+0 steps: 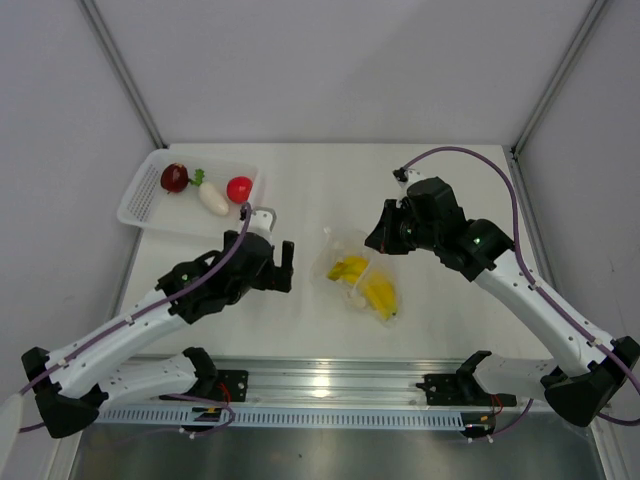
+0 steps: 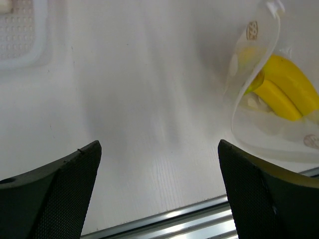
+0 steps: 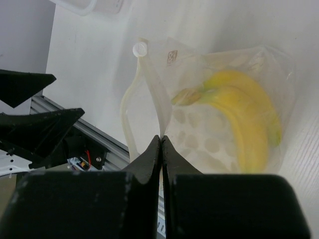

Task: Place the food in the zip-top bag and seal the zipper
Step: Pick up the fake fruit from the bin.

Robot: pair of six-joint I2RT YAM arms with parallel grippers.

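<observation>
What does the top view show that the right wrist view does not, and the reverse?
Only the top view: the red apple, white radish and dark round fruit in the basket. Only the right wrist view: the right gripper shut on the edge of the clear bag. Both: the yellow bananas in the bag and the open left gripper.

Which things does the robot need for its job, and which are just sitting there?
For the job: zip-top bag, banana bunch already inside it, red apple, dark round fruit, white radish.
Just lying about: white mesh basket that the last three sit in, metal rail along the near table edge.
</observation>
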